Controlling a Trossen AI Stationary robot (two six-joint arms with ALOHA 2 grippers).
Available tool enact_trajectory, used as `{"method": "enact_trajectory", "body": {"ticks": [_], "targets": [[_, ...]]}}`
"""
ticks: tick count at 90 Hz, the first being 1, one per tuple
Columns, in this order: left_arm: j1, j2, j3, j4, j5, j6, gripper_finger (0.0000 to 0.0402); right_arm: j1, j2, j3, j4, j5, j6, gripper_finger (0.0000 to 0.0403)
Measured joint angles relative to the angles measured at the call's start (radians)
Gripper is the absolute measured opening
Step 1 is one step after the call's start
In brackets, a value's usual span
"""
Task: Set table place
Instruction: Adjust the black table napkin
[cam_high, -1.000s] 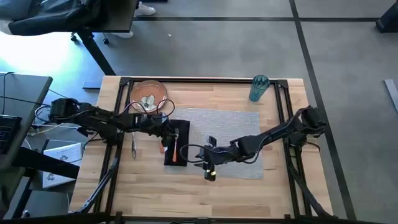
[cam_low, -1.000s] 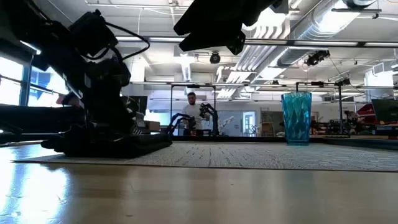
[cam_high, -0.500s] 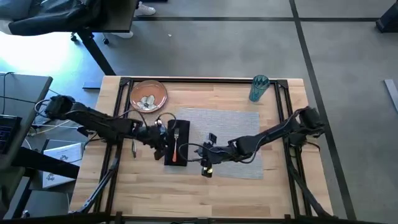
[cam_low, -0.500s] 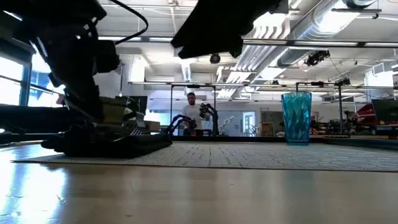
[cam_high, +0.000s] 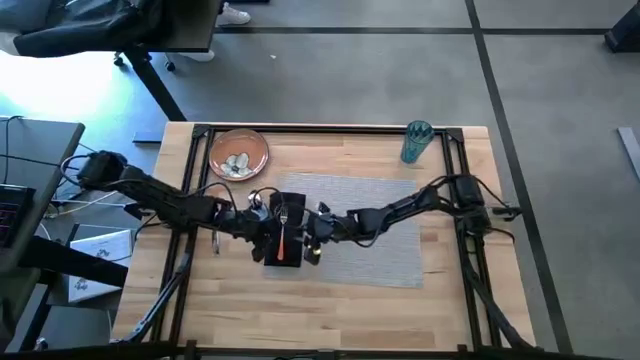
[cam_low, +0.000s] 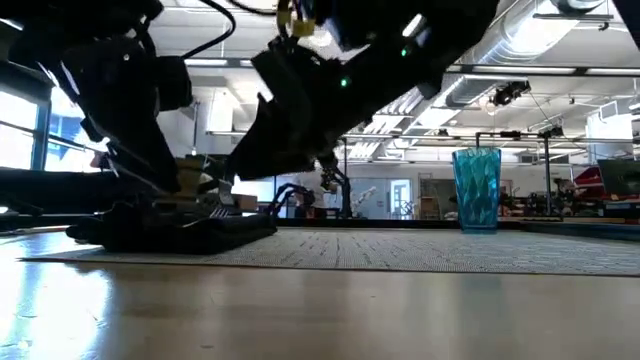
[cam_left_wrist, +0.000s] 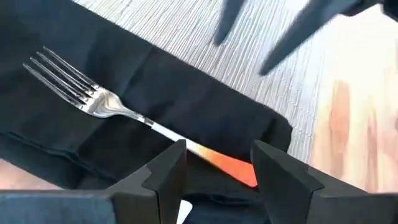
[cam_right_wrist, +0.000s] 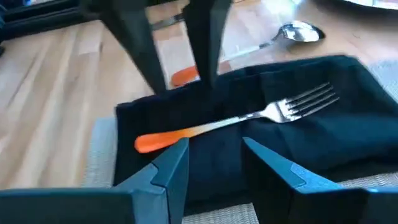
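Observation:
A black napkin (cam_high: 292, 256) lies on the left end of the grey placemat (cam_high: 375, 225). On the napkin rests a fork (cam_high: 284, 232) with an orange handle (cam_left_wrist: 231, 167) and its tines (cam_right_wrist: 314, 98) toward the far edge. My left gripper (cam_high: 264, 231) hovers open at the napkin's left side. In its wrist view its fingers (cam_left_wrist: 168, 171) stand on either side of the handle. My right gripper (cam_high: 311, 237) is open at the napkin's right side, low over the fork (cam_right_wrist: 249, 118).
An orange-brown plate (cam_high: 216, 150) holding small pale pieces sits at the far left. A teal cup (cam_high: 415, 142) stands at the far right. A spoon (cam_right_wrist: 292, 31) and another orange handle (cam_right_wrist: 184, 76) lie on the wood left of the napkin.
My right gripper has swung from the placemat's near edge toward the table's left and far side, ending over the napkin beside the fork. My left gripper has drawn back slightly toward the left edge. The fork has stayed on the napkin.

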Motion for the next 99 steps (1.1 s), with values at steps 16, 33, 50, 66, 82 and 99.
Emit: {"method": "enact_trajectory", "body": {"ticks": [16, 33, 50, 66, 82, 99], "targets": [[0.0, 0.058, 0.0, -0.034, 0.022, -0.007, 0.0161, -0.039, 0.017, 0.0, -0.012, -0.092, 0.063, 0.0123], [0.0, 0.105, 0.0, -0.043, 0.078, -0.024, 0.0161, -0.052, 0.017, 0.0, -0.006, -0.079, 0.007, 0.0123], [0.0, 0.119, 0.001, -0.04, 0.08, -0.015, 0.0161, -0.041, 0.017, 0.0, 0.025, -0.084, -0.173, 0.0123], [0.0, 0.119, 0.001, -0.04, 0.08, -0.015, 0.0161, -0.027, 0.075, 0.002, 0.093, -0.073, -0.296, 0.0123], [-0.001, 0.119, 0.001, -0.041, 0.089, -0.016, 0.0161, -0.031, 0.121, 0.001, 0.069, -0.093, -0.249, 0.0123], [-0.018, 0.119, 0.002, -0.062, 0.13, -0.02, 0.0161, -0.03, 0.119, 0.003, 0.048, -0.094, -0.27, 0.0123]]}}
